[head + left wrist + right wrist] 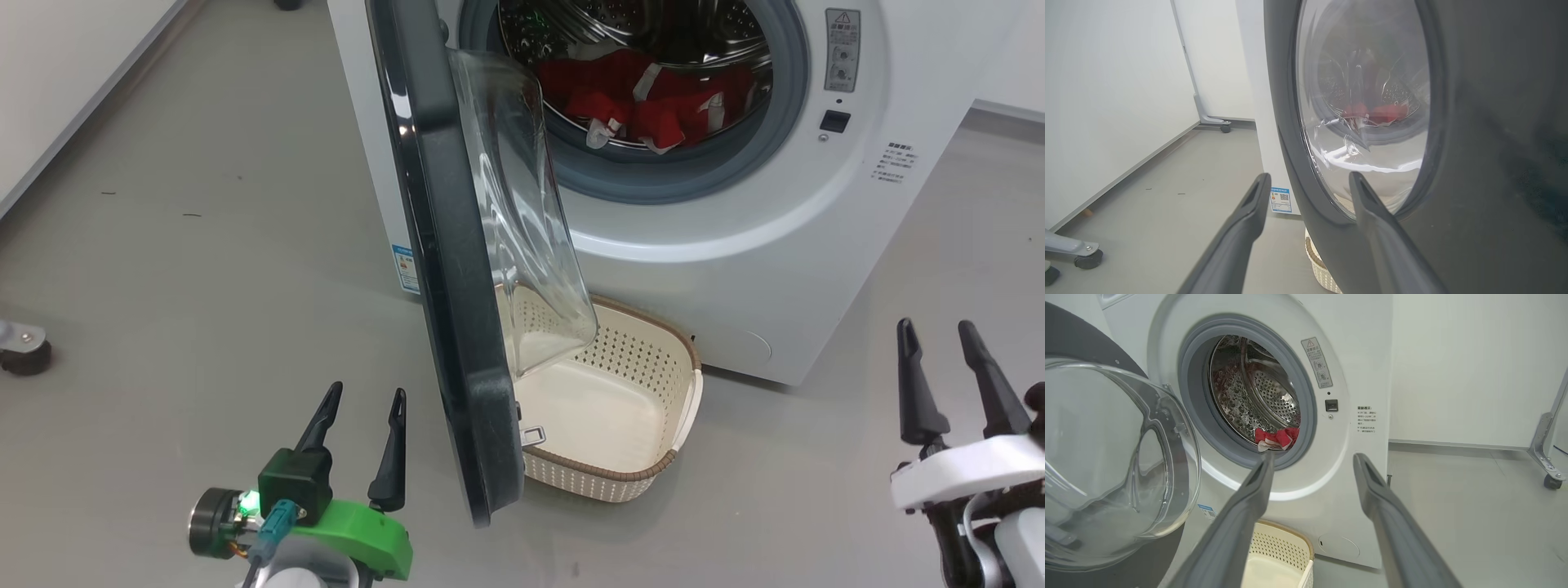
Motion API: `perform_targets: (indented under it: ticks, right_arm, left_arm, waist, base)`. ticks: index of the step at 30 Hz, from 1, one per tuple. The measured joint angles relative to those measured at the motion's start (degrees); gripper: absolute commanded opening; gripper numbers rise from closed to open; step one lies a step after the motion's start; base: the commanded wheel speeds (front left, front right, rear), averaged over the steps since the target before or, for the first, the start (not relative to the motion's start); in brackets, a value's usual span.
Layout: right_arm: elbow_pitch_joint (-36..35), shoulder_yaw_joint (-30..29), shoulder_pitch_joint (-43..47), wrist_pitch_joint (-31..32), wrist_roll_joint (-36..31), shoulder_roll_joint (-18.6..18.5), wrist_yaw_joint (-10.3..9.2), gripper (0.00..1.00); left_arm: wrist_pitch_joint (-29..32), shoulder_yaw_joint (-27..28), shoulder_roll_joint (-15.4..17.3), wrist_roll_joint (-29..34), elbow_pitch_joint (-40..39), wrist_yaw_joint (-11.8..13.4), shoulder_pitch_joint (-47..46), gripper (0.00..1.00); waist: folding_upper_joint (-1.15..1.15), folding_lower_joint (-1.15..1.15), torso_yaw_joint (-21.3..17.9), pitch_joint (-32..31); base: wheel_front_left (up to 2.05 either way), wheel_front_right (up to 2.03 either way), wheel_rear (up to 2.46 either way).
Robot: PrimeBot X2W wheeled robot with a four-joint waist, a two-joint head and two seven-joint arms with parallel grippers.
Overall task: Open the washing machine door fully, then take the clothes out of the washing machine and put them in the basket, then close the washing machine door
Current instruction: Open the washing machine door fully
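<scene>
We begin at the left gripper (366, 391), low at the left of the head view, whose two dark fingers stand spread apart and hold nothing; in its own wrist view they point at the outer face of the washing machine door (445, 269), just beside the lower black rim and apart from it. The right gripper (936, 324), at the lower right, likewise has its fingers parted and empty, well apart from the door; in the right wrist view it faces the front of the washing machine (735, 269). Between the two grippers the door stands swung out on its left hinge, nearly edge-on to the head camera, with its clear glass bowl bulging toward the machine's side. Beneath that bowl we find the basket (645, 469) on the grey floor (204, 245), set just before the foot of the machine; the door overhangs its left part, and its bare cream bottom shows. Farther out, inside the grey gasket and at the bottom of the perforated steel drum, lie the clothes (645, 98), a red heap with white patches near the front lip. A small blue label (404, 269) marks the machine's lower left corner, and a caster wheel (24, 355) rests at the far left.
</scene>
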Motion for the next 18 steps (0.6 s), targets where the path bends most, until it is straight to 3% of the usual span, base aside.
perform_targets:
  ticks: [8, 18]
  right_arm:
    - [-1.8, 0.7, 3.6, 0.8, -9.9, 1.5, -5.43, 1.0]
    - [-3.6, 0.9, 7.9, 0.8, -14.9, 7.0, -6.32, 1.0]
  left_arm:
    - [0.0, 0.5, 0.0, 0.0, 0.3, 0.0, 0.0, 1.0]
    - [0.0, 0.4, 0.0, 0.0, 0.5, 0.0, 0.3, 1.0]
  waist:
    - [0.0, 0.0, -0.2, -0.2]
    - [0.0, 0.0, -0.4, -0.4]
  base:
    - [0.0, 0.0, 0.0]
    - [0.0, 0.0, 0.0]
